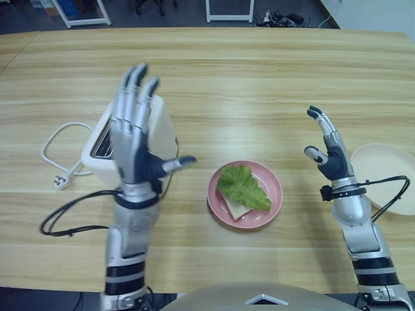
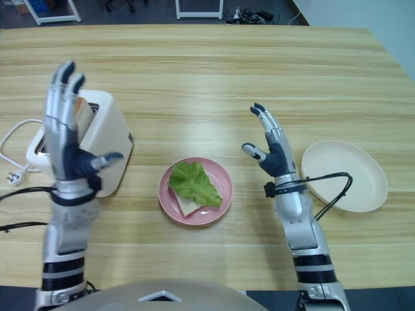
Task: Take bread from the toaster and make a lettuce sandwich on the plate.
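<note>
Lying on the plate [image 1: 277,189], lettuce [image 1: 243,186] covers one bread slice [image 1: 239,210].

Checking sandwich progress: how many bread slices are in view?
2: one slice on the plate under the lettuce; a second slice in the toaster behind the left hand. Another may be hidden.

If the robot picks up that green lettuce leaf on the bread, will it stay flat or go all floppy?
Probably floppy: the lettuce looks thin and ruffled, draping over the bread slice on the pink plate. It is likely very light, so a push might slide it off the bread. Its crinkly edges could tear if pinched hard.
</note>
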You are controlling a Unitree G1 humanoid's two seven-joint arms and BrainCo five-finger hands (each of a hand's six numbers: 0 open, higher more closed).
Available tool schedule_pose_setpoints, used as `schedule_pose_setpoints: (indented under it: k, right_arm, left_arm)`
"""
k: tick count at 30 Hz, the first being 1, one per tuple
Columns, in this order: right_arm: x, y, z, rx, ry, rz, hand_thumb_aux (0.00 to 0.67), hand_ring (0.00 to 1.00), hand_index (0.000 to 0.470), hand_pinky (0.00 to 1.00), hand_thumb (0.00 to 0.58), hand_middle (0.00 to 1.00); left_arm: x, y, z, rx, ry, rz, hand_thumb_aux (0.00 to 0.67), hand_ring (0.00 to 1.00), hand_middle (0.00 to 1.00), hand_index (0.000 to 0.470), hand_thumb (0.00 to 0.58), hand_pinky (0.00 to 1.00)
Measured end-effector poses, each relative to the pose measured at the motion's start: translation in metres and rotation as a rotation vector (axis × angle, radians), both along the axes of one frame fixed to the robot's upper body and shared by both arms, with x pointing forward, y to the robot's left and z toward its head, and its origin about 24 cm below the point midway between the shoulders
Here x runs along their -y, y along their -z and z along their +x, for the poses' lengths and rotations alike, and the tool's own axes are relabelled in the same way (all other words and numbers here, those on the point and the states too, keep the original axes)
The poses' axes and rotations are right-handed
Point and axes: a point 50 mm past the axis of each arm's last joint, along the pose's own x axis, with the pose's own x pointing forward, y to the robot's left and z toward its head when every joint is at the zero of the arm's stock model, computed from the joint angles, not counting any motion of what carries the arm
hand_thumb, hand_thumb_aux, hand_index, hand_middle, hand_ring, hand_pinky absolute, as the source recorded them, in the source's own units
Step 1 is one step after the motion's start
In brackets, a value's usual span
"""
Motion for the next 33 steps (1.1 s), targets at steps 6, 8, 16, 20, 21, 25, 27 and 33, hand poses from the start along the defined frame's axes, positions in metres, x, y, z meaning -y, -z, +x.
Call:
schedule_pose_setpoints:
  k: [6, 8, 16, 20, 21, 25, 27, 33]
  right_arm:
    - [0.0, 0.008, 0.001, -0.025, 0.011, -0.002, 0.0, 0.0, 0.0, 0.0, 0.0, 0.0]
    - [0.0, 0.009, 0.001, -0.025, 0.012, -0.002, 0.0, 0.0, 0.0, 0.0, 0.0, 0.0]
    - [0.0, 0.012, -0.002, -0.035, 0.02, -0.014, 0.0, 0.0, 0.0, 0.0, 0.0, 0.0]
    - [0.0, 0.013, -0.002, -0.039, 0.022, -0.015, 0.0, 0.0, 0.0, 0.0, 0.0, 0.0]
    - [0.0, 0.013, -0.002, -0.04, 0.022, -0.015, 0.0, 0.0, 0.0, 0.0, 0.0, 0.0]
    - [0.001, 0.015, -0.002, -0.04, 0.033, -0.03, 0.0, 0.0, 0.0, 0.0, 0.0, 0.0]
    - [0.002, 0.017, -0.002, -0.045, 0.041, -0.029, 0.0, 0.0, 0.0, 0.0, 0.0, 0.0]
    - [0.002, 0.019, -0.002, -0.05, 0.049, -0.02, 0.0, 0.0, 0.0, 0.0, 0.0, 0.0]
  left_arm:
    - [-0.058, 0.019, 0.001, -0.315, -0.392, 0.037, 0.0, 0.0, 0.0, 0.0, 0.0, 0.0]
    - [-0.062, 0.024, 0.002, -0.375, -0.42, 0.032, 0.0, 0.0, 0.0, 0.0, 0.0, 0.0]
    - [-0.059, 0.033, 0.006, -0.457, -0.406, 0.042, 0.67, 1.0, 1.0, 0.47, 0.58, 1.0]
    - [-0.053, 0.027, 0.006, -0.368, -0.364, 0.03, 0.67, 1.0, 1.0, 0.47, 0.58, 1.0]
    - [-0.052, 0.027, 0.006, -0.355, -0.358, 0.033, 0.67, 1.0, 1.0, 0.47, 0.58, 1.0]
    - [-0.039, 0.004, -0.004, -0.085, -0.337, 0.08, 0.67, 1.0, 1.0, 0.47, 0.58, 1.0]
    - [-0.033, -0.006, -0.009, 0.037, -0.322, 0.106, 0.67, 1.0, 1.0, 0.47, 0.58, 1.0]
    - [-0.034, -0.031, -0.028, 0.325, -0.319, 0.13, 0.67, 1.0, 1.0, 0.47, 0.58, 1.0]
